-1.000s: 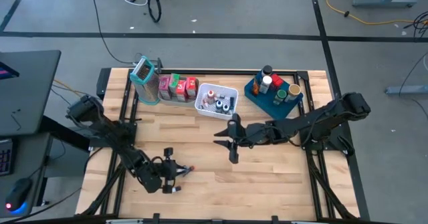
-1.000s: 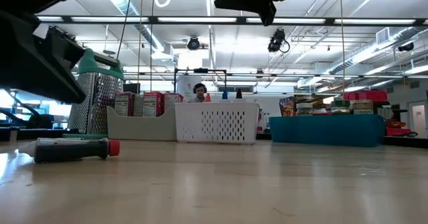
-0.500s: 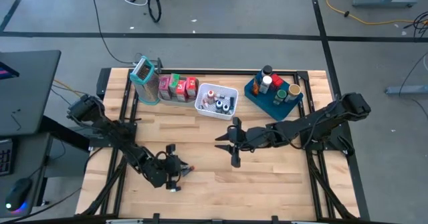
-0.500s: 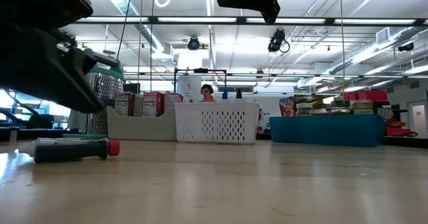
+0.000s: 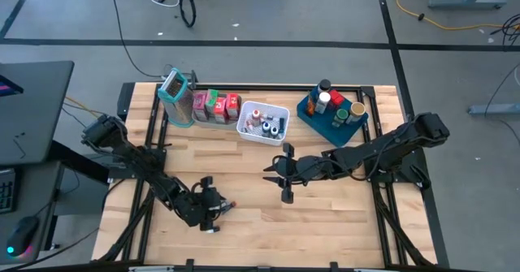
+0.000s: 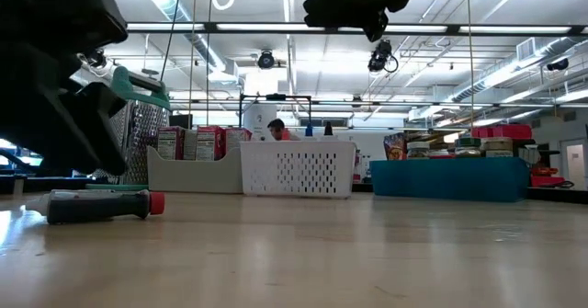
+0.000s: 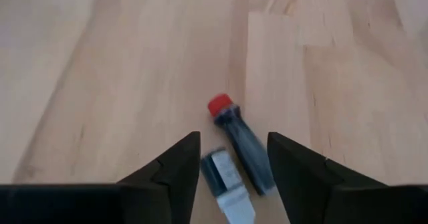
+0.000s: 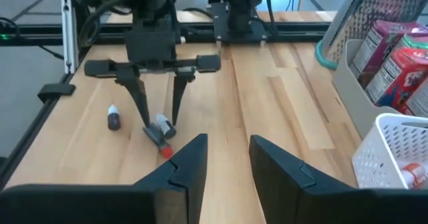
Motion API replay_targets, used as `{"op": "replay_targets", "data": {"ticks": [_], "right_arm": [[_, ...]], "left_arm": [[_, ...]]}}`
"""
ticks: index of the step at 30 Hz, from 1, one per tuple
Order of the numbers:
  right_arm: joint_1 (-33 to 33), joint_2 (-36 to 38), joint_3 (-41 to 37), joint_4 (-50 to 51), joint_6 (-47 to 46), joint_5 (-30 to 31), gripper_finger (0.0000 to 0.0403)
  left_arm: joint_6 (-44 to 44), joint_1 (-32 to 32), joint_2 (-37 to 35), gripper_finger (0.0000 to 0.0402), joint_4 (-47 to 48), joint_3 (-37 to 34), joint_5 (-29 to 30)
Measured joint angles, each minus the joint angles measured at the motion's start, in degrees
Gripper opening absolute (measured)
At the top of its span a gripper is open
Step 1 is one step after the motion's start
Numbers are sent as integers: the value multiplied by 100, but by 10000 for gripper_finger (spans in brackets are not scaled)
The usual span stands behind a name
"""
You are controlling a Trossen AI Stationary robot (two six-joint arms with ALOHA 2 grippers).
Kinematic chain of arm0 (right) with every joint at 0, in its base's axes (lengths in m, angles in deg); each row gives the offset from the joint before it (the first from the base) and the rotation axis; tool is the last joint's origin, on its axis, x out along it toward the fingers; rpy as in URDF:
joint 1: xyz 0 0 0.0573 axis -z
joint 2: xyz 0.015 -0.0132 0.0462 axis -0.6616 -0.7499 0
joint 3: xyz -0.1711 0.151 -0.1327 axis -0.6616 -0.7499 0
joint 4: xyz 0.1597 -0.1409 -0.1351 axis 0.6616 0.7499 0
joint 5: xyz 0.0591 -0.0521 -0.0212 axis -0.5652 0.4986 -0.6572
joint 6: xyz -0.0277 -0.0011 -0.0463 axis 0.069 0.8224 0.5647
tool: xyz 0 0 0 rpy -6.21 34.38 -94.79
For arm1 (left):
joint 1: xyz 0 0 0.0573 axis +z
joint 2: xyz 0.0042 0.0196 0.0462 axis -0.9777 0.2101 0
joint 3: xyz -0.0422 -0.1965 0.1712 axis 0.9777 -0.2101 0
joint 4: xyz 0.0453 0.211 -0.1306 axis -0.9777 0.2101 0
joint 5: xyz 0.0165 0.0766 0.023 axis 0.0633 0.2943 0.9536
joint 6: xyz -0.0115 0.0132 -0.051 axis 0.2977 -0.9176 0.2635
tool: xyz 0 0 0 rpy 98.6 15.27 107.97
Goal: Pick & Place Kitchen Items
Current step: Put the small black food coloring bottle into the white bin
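Left end effector (image 7: pixel 233 162): fingers spread, nothing between the pads, poised low over the near-left part of the light wooden counter (image 5: pixel 325 207). Straight ahead of it, a dark, red-capped plastic tube (image 7: pixel 239 138) lying flat on the wood, just below the gap between the fingers and apparently not touched. Long axis of the tube skewed to the gap, red cap pointing away from the wrist, tail end reaching back in between the fingertips. Just beside the tube, a second small piece with a pale end (image 7: pixel 225 187), also flat, partly inside the gap; probably a risk of being caught in the same closing.

Right end effector (image 8: pixel 225 158): fingers parted a little, empty, hovering well above mid-counter, well apart from the tube. Left arm plainly the nearer.

In the right wrist and high views: a third small dark bottle with a white cap (image 8: pixel 114 118), on its side beside the left arm. Only in the low view: tube (image 6: pixel 96 204) resting fully on the counter, left arm's dark bulk above it.
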Motion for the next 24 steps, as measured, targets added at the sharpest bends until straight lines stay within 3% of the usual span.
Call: {"op": "replay_targets", "data": {"ticks": [24], "right_arm": [[0, -32, 7, 99, 69, -4, 123]], "left_arm": [[579, -2, -4, 174, 999, -4, -463]]}}
